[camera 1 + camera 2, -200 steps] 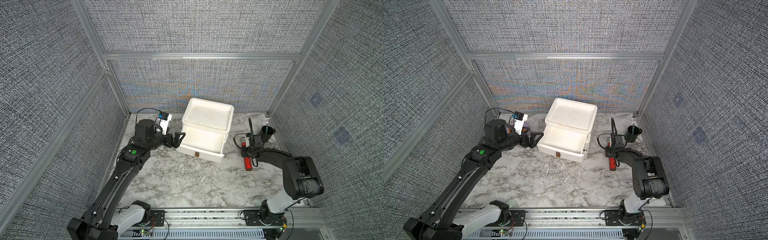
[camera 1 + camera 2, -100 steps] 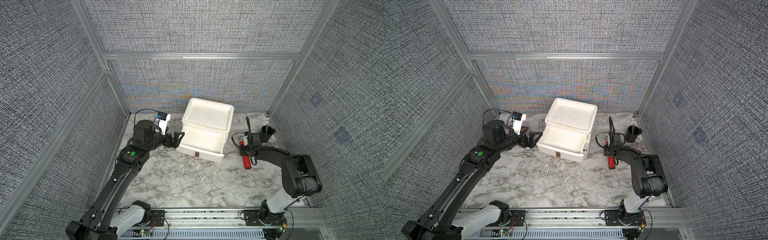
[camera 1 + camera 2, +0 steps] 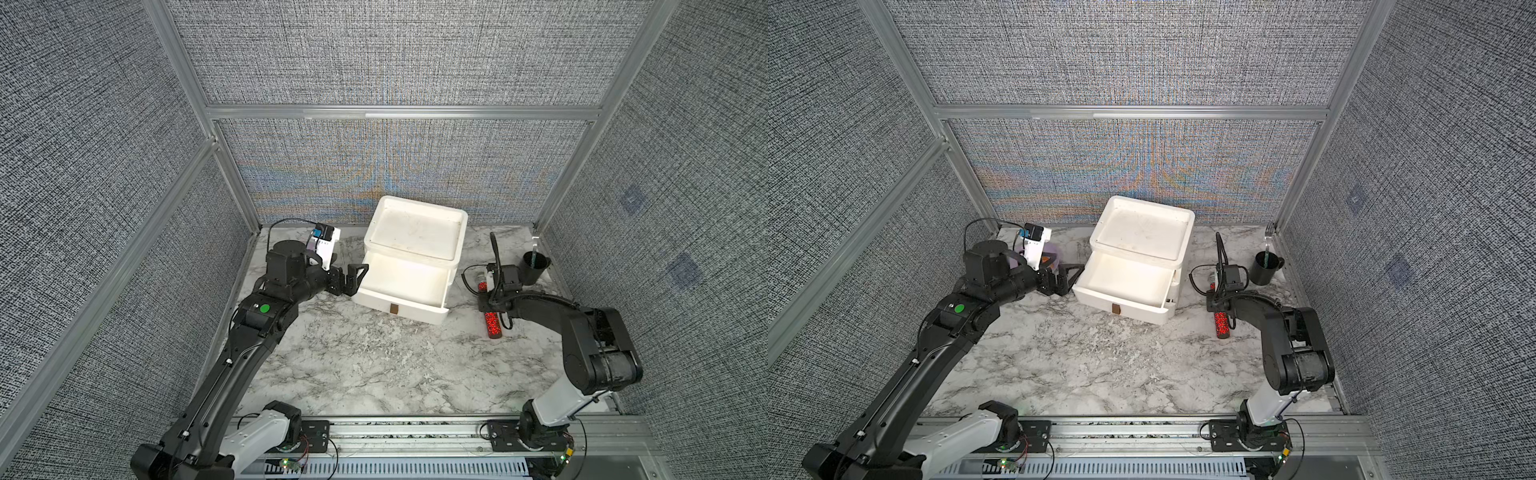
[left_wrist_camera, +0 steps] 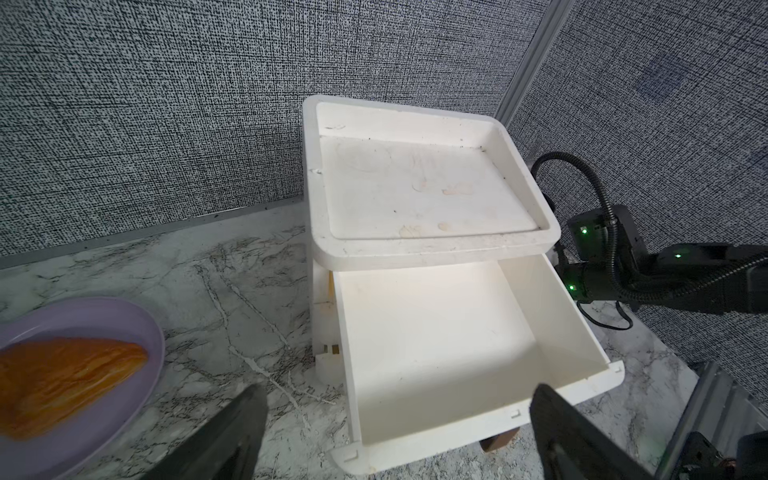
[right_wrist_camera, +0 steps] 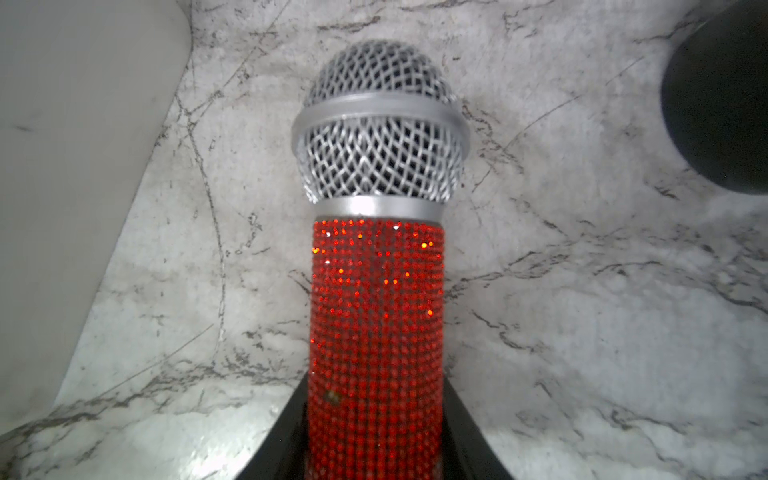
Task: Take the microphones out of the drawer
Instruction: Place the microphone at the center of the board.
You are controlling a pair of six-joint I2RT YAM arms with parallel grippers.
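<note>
Change since earlier: my right arm is carrying the microphone slightly toward the back wall; my left arm is barely shifting.
Plate: sitting left of the drawer, playing no part.
Left gripper: hanging with jaws spread wide, holding nothing, just beside the drawer's left corner.
Drawer: standing pulled out, showing nothing inside.
Microphone: lying right of the drawer, outside it, low over the marble; whether it is touching, I am not able to tell.
Right gripper: clamping the red handle.
Progress: removal is looking done; setting down and letting go are remaining.
Writing: I am finding none legible.
</note>
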